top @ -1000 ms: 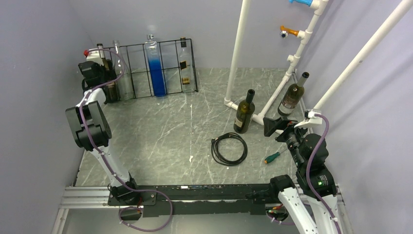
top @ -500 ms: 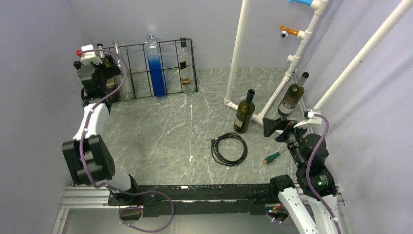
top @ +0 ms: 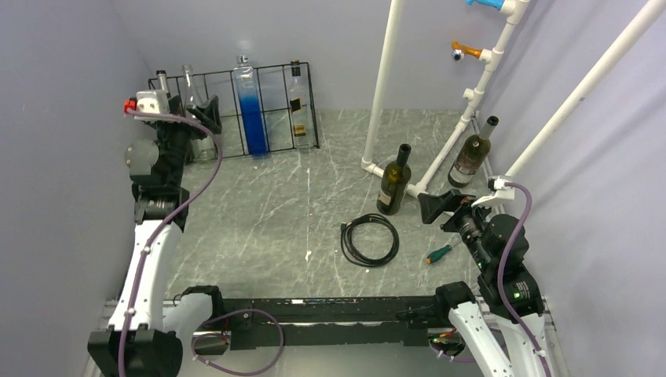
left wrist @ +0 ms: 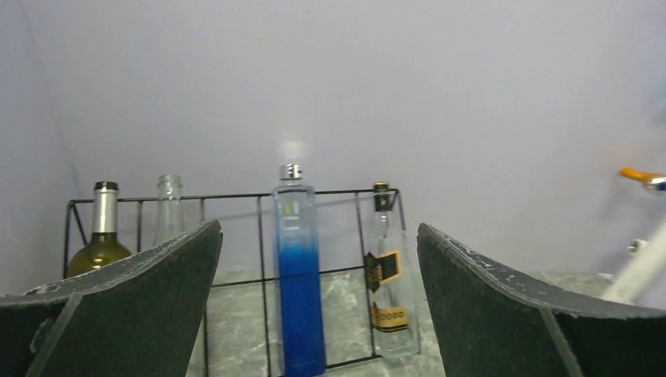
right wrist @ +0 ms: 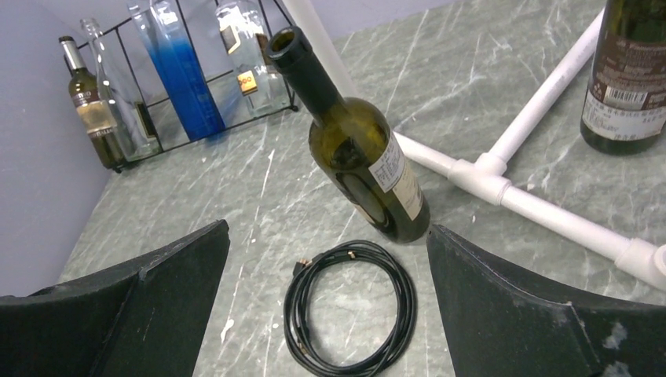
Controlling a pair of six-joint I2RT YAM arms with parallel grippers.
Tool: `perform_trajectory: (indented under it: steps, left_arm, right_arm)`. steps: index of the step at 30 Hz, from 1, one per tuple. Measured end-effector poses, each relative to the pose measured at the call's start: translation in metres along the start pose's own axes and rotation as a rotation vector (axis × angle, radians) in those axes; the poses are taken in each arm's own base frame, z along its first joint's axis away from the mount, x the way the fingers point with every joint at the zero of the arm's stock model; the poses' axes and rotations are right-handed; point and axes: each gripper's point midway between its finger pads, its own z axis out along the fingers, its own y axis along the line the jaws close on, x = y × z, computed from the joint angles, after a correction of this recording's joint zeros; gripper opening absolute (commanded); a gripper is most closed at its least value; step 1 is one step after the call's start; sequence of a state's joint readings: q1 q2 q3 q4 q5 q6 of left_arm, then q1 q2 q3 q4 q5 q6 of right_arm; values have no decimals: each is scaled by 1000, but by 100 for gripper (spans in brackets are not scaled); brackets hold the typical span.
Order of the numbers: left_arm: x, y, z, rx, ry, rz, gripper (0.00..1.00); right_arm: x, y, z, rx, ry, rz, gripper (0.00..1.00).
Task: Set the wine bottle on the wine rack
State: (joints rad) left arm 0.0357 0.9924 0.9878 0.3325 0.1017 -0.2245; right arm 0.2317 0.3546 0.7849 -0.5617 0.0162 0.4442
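The black wire wine rack stands at the back left and holds several bottles: a green wine bottle at its left end, a clear one, a blue one and a gold-labelled one. My left gripper is open and empty just in front of the rack's left part. A dark green wine bottle stands upright mid-floor. My right gripper is open and empty to its right, facing it. The bottle is beyond the fingertips. A second wine bottle stands by the right wall.
A white pipe frame rises behind the two floor bottles, and its base pipes lie on the floor. A coiled black cable and a green-handled screwdriver lie near the right gripper. Walls stand close on the left and right.
My left arm has drawn back from the rack's left end and its gripper has swung right. The green bottle stays in the rack. The right gripper has barely moved.
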Motion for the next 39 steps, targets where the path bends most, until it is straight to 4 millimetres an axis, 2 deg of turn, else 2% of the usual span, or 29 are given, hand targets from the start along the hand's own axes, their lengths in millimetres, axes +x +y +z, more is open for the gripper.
perform_trajectory:
  steps: [3,5,9,11,14,18,20,22,26,31,34,39]
  left_arm:
    - [-10,-14,-17,51,-26,-32,99]
    - [-8,-27,-30,95,-28,-55,99]
    - [0,-73,-44,246,1,-87,99]
    - [13,-101,-48,352,44,-99,99]
    - [38,-126,-49,468,127,-130,99]
    - [82,-145,-50,576,285,-218,99]
    - [97,-152,-53,608,346,-254,99]
    - [101,-158,-59,639,377,-281,99]
    - [94,-177,-71,722,370,-286,99]
    - [97,-210,-91,836,401,-309,99]
    - [106,-226,-98,894,443,-348,99]
    - [136,-252,-111,980,576,-407,99]
  right_arm:
    - [6,-2,-2,11,29,14,99]
    - [11,-3,-4,22,52,27,99]
    - [12,-4,-12,39,75,48,99]
    - [13,-6,-16,52,81,55,99]
    - [13,-10,-21,77,88,54,99]
    - [11,-16,-24,124,105,48,99]
    - [10,-18,-21,145,118,44,99]
    - [10,-19,-16,162,139,41,99]
    - [15,-19,-1,177,201,23,99]
    - [18,-7,24,127,273,2,100]
    - [19,2,40,84,308,-5,100]
    - [19,11,73,47,355,-24,100]
